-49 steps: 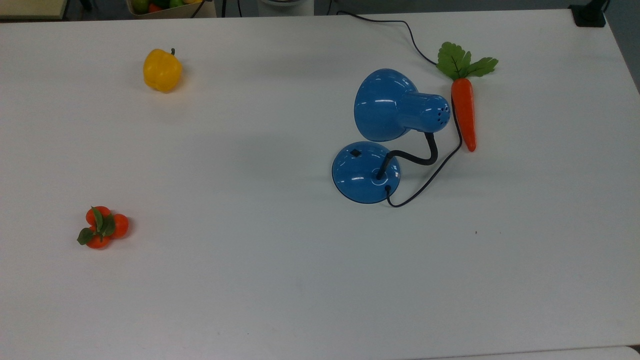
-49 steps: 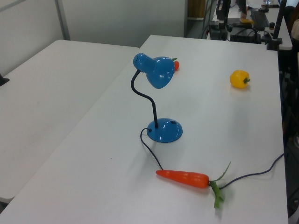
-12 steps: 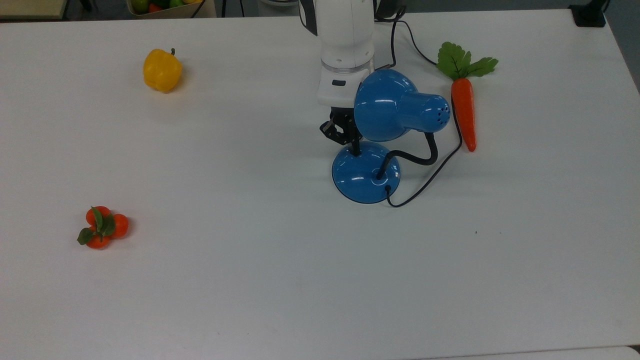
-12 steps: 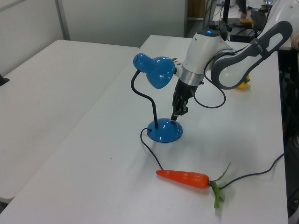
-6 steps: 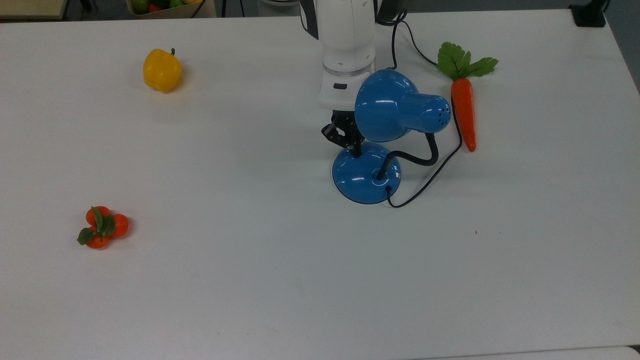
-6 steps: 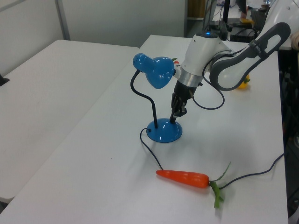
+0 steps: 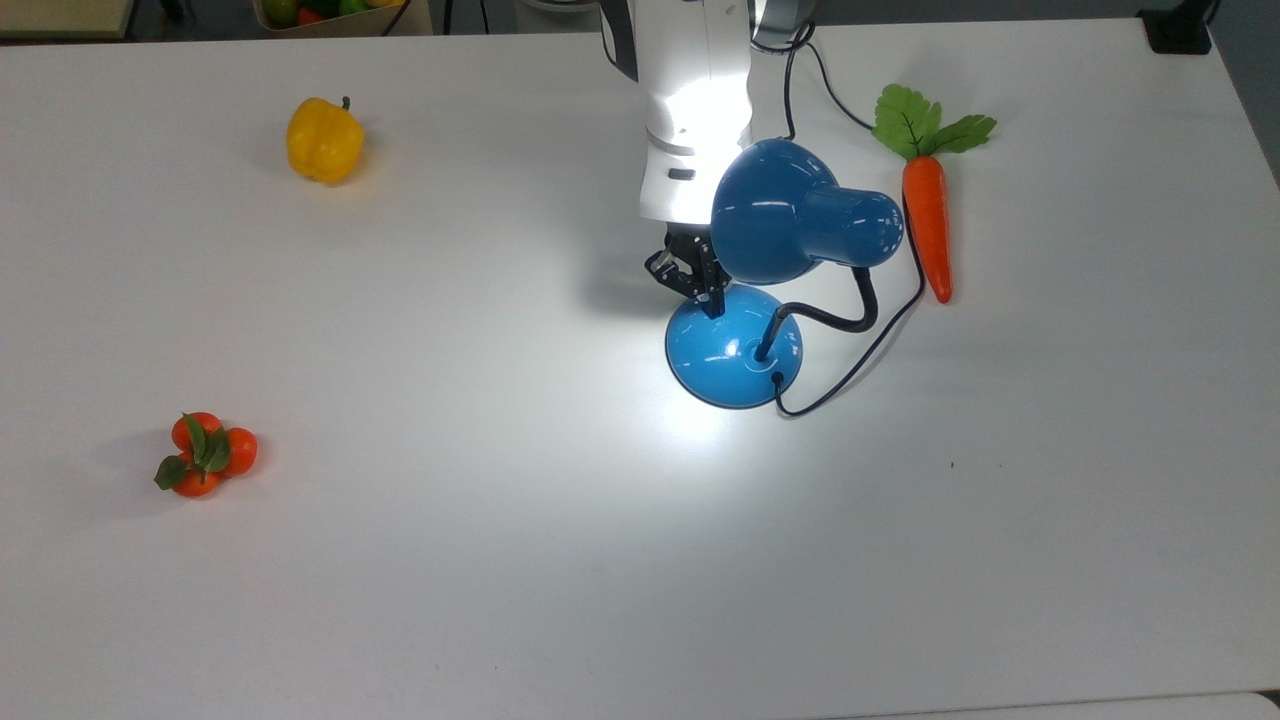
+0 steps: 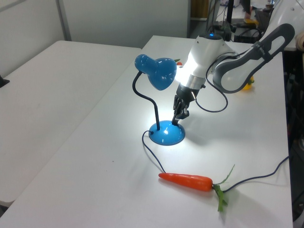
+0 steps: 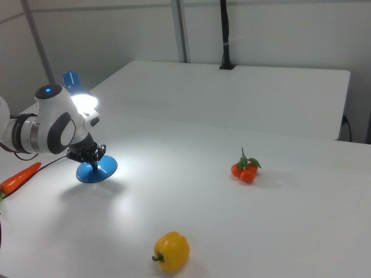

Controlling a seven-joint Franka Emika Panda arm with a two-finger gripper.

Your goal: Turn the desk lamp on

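The desk lamp is lit and throws a bright pool of light on the white table around its round blue base (image 7: 733, 352). Its blue shade (image 7: 790, 215) hangs over the base on a bent black gooseneck (image 7: 845, 318). My gripper (image 7: 712, 306) points down with its fingers shut together, the tips touching the far edge of the base where the switch is; the switch itself is hidden under them. In the left view the gripper (image 8: 175, 122) meets the base (image 8: 167, 134) just under the shade (image 8: 159, 73). In the right view the gripper (image 9: 93, 165) rests on the base (image 9: 97, 170).
An orange toy carrot (image 7: 927, 225) lies right of the lamp in the top view, with the black cord (image 7: 860, 360) curling beside it. A yellow pepper (image 7: 323, 140) sits at the top view's far left. A cluster of small oranges (image 7: 203, 455) lies near left.
The lamp has come on since half a second ago, lighting the table and the arm. The gripper has stayed in place on the base.
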